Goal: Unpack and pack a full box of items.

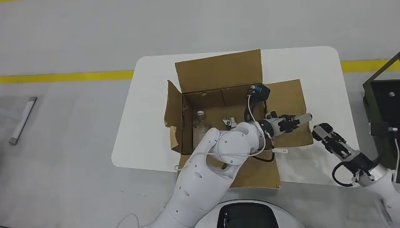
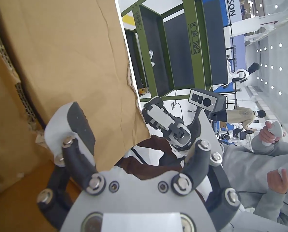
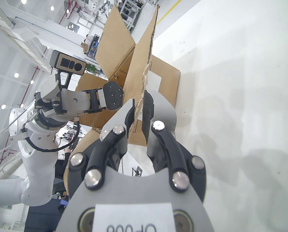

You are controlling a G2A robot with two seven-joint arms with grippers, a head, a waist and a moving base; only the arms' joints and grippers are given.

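My left hand [image 1: 301,119] spread over the right flap [image 1: 287,100] of the open brown cardboard box [image 1: 219,72] at frame centre, my right hand [image 1: 322,130] at its torn edge with a grip I cannot tell, I risk ripping it by tugging.

I record a white table [image 1: 150,103] with rounded corners standing on a grey floor [image 1: 75,28] marked with two yellow lines [image 1: 62,77]. A green rack [image 2: 199,37] with dark shelves stands beyond the table's end on my right. A pale bar [image 1: 22,120] lies on the floor, well apart on my left.
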